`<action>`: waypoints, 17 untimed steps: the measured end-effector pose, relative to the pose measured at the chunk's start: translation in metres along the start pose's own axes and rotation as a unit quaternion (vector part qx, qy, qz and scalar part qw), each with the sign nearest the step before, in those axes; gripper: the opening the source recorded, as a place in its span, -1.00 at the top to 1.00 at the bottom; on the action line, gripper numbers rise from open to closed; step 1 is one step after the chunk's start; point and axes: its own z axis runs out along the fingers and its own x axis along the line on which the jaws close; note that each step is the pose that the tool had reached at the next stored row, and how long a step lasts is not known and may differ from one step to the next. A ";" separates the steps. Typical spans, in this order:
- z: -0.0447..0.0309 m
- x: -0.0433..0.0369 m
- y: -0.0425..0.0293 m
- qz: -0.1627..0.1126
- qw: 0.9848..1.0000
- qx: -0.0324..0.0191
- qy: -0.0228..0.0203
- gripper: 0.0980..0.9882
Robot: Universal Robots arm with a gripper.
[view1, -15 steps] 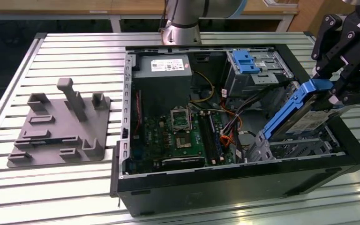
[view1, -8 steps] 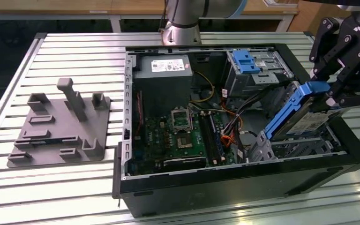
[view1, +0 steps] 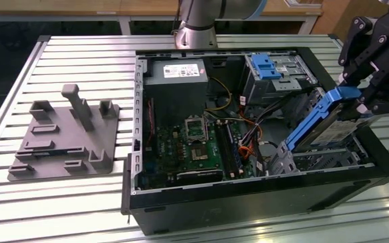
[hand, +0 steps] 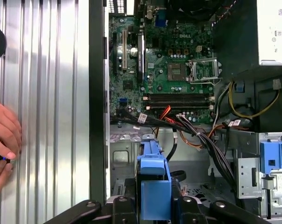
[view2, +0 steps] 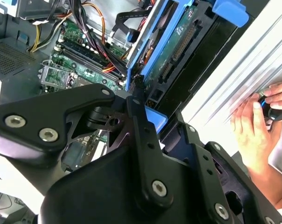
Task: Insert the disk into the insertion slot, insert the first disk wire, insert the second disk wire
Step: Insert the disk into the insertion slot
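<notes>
My gripper (view1: 364, 105) hangs over the open computer case's corner at the exterior view's right, shut on the upper end of the disk (view1: 329, 126). The disk, silver in a bright blue carrier, is tilted steeply, its lower end at the mouth of the insertion slot (view1: 283, 161), a silver perforated cage in the case's near corner. In the first wrist view the blue carrier (hand: 152, 173) points down toward the cage floor (hand: 126, 154). The second wrist view shows the disk's underside (view2: 172, 43) beyond the black fingers (view2: 140, 122). A bundle of loose wires (view1: 248, 135) lies beside the cage.
A taller cage with a blue latch (view1: 271, 67) stands at the case's back. The power supply (view1: 176, 71) and motherboard (view1: 194, 144) take up the case. A grey fixture (view1: 66, 132) sits on the slatted table. A person's hands (view2: 257, 122) rest just outside the case wall.
</notes>
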 end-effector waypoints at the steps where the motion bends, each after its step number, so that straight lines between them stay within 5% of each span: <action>1: -0.0001 0.0000 -0.0011 0.000 1.000 -0.001 0.000 0.40; 5: 0.0019 0.0001 -0.0032 0.000 1.000 -0.002 0.000 0.40; 17: 0.0233 0.0016 -0.0055 0.000 1.000 -0.002 0.000 0.37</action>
